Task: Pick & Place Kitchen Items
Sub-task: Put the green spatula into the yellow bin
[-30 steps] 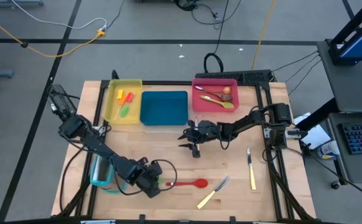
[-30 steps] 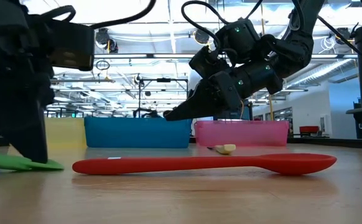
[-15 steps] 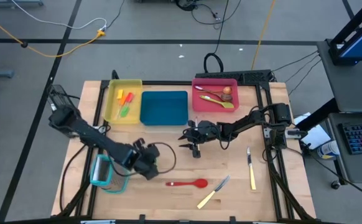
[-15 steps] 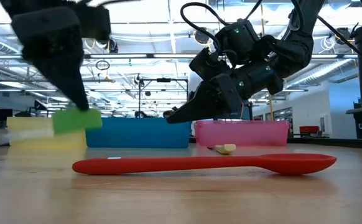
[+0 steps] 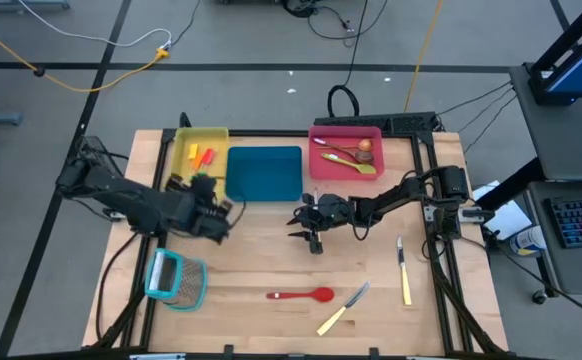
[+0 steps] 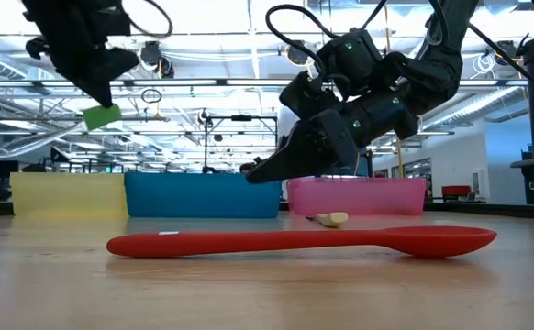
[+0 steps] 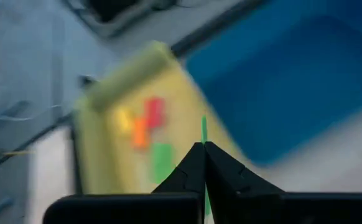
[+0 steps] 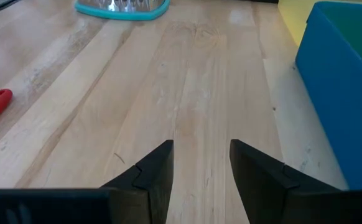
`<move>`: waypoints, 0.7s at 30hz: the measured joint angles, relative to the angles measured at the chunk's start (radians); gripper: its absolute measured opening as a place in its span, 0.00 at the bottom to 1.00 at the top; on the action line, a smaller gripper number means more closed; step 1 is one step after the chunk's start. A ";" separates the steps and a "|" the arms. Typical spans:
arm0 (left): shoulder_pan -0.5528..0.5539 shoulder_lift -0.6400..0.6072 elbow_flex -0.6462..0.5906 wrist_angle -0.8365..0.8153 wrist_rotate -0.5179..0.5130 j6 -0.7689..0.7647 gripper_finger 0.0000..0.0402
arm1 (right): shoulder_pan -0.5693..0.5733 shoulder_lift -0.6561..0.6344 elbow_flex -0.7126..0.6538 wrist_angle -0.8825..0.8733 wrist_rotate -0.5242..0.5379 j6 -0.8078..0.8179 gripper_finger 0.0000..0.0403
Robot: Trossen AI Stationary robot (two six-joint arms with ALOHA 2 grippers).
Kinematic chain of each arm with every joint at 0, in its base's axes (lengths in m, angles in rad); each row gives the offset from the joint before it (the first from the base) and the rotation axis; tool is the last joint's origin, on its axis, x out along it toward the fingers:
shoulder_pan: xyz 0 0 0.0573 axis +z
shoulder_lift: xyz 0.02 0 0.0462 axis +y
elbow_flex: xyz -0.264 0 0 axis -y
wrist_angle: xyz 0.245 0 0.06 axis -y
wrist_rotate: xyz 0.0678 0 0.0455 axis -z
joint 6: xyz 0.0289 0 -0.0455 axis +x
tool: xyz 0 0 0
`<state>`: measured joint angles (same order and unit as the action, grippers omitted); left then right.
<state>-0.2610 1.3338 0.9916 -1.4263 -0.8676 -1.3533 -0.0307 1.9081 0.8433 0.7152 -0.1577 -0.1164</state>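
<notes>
My left gripper is shut on a small green spatula, high over the table by the near edge of the yellow tray. That tray holds red, orange, yellow and green spatulas. My right gripper hovers open above mid-table with nothing between its fingers. A red spoon lies flat on the wood near the front. Two cream-handled knives lie to its right. My left gripper pinches the green spatula between its two shut fingers. In the left wrist view a thin green edge sticks out past the fingertips. The fingers slant down toward the table's far edge. A green end hangs just below them, lifted clear.
The blue tray stands right of the yellow one. The red tray farther right holds several spoons. A light-blue-framed grater lies at the near left. Bare wood stretches ahead of my right gripper.
My left gripper has risen from the table near the red spoon's handle, carrying the green spatula clear of the wood. It has swung toward the far edge and the yellow tray, turning as it went. It has stayed shut.
</notes>
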 joint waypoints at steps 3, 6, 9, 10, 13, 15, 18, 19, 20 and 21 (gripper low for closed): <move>0.086 -0.027 0.000 -0.030 -0.044 0.016 0.01 | 0.000 0.000 0.000 -0.002 0.000 0.000 0.38; 0.182 -0.038 0.000 -0.020 -0.100 0.082 0.01 | 0.000 0.000 0.000 -0.001 0.000 -0.001 0.38; 0.289 -0.041 0.000 0.027 -0.145 0.201 0.01 | 0.000 0.000 0.000 0.000 0.000 -0.001 0.38; 0.327 -0.040 0.000 0.046 -0.148 0.244 0.00 | 0.000 0.000 0.000 0.003 0.000 -0.002 0.38; 0.437 -0.041 0.000 0.135 -0.154 0.370 0.01 | 0.000 0.000 0.000 0.006 0.000 -0.003 0.38; 0.504 -0.040 0.000 0.220 -0.149 0.469 0.00 | 0.000 0.000 0.000 0.006 0.000 -0.003 0.38; 0.594 -0.040 0.000 0.356 -0.121 0.620 0.01 | 0.000 0.000 0.000 0.006 0.000 -0.003 0.38; 0.621 -0.040 0.000 0.403 -0.104 0.667 0.01 | 0.000 0.000 0.000 0.006 0.000 -0.003 0.38; 0.647 -0.040 0.000 0.447 -0.088 0.712 0.00 | 0.000 0.000 0.000 0.006 0.000 -0.003 0.38; 0.670 -0.038 0.000 0.489 -0.071 0.755 0.00 | 0.000 0.000 0.000 0.006 0.000 -0.003 0.38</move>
<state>0.4086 1.2962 0.9920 -0.9368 -0.9382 -0.5987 -0.0307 1.9083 0.8433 0.7208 -0.1577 -0.1196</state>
